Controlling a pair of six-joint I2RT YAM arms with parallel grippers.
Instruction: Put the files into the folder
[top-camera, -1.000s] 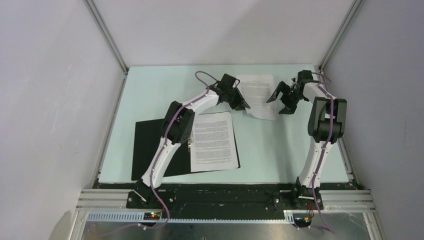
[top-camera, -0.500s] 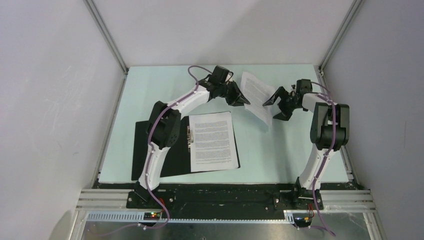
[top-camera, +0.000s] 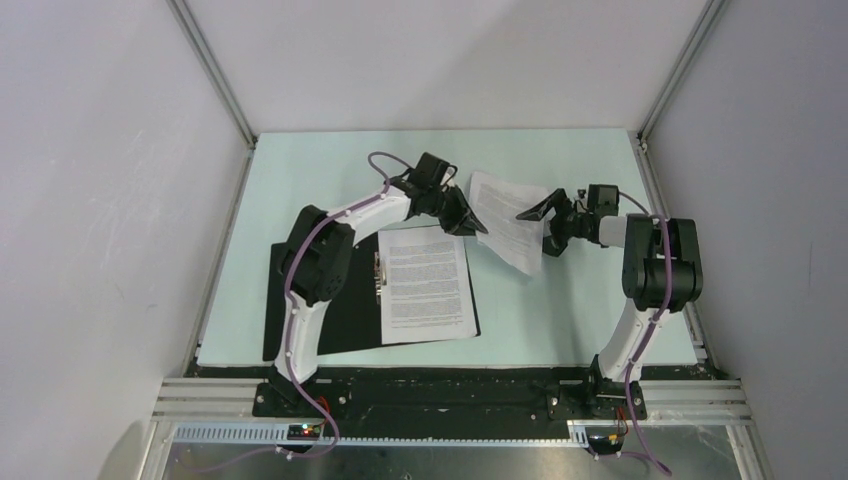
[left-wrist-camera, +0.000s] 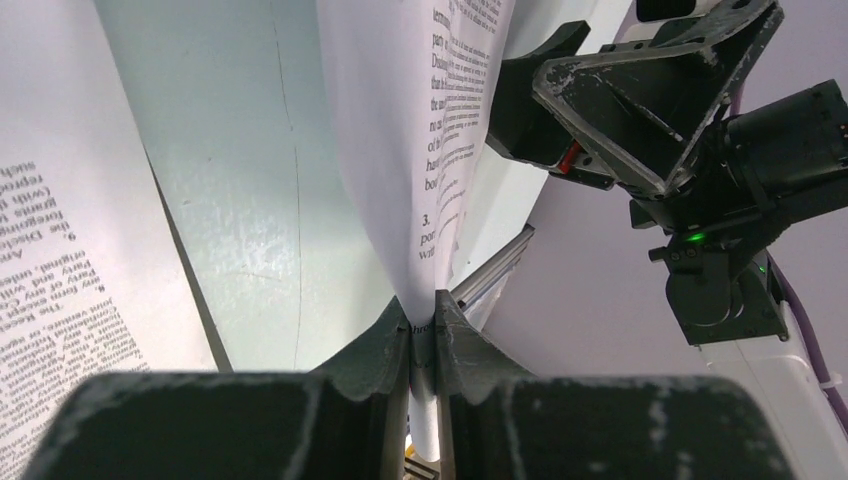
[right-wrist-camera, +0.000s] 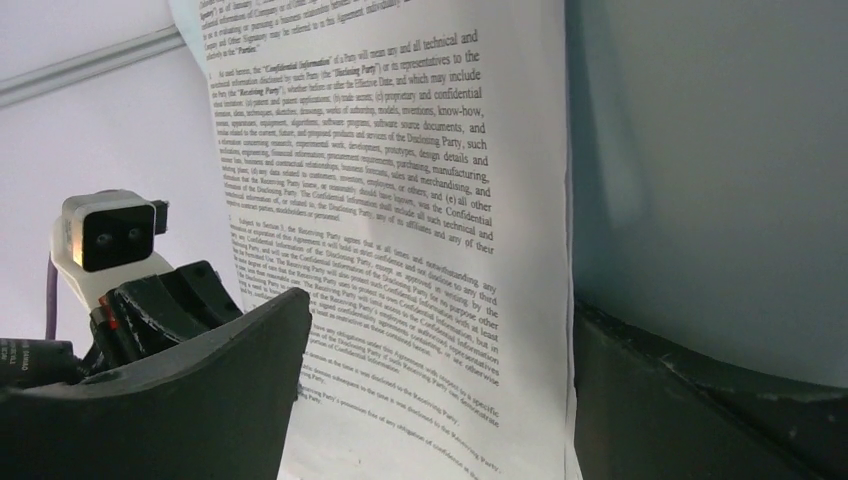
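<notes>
The folder lies open, black inside up, at the near left of the table, with one printed sheet on its right half beside the metal clip. My left gripper is shut on the edge of the second sheet and holds it lifted and tilted above the table; the pinch shows in the left wrist view. My right gripper is open, its jaws standing either side of that sheet's right edge without closing on it.
The pale green table is ringed by white walls with metal rails at the left and right. Both arm bases stand at the near edge.
My left gripper has lifted the second sheet off the table and carried it nearer and slightly left. My right gripper has moved left and nearer, following the sheet's right edge, still open.
</notes>
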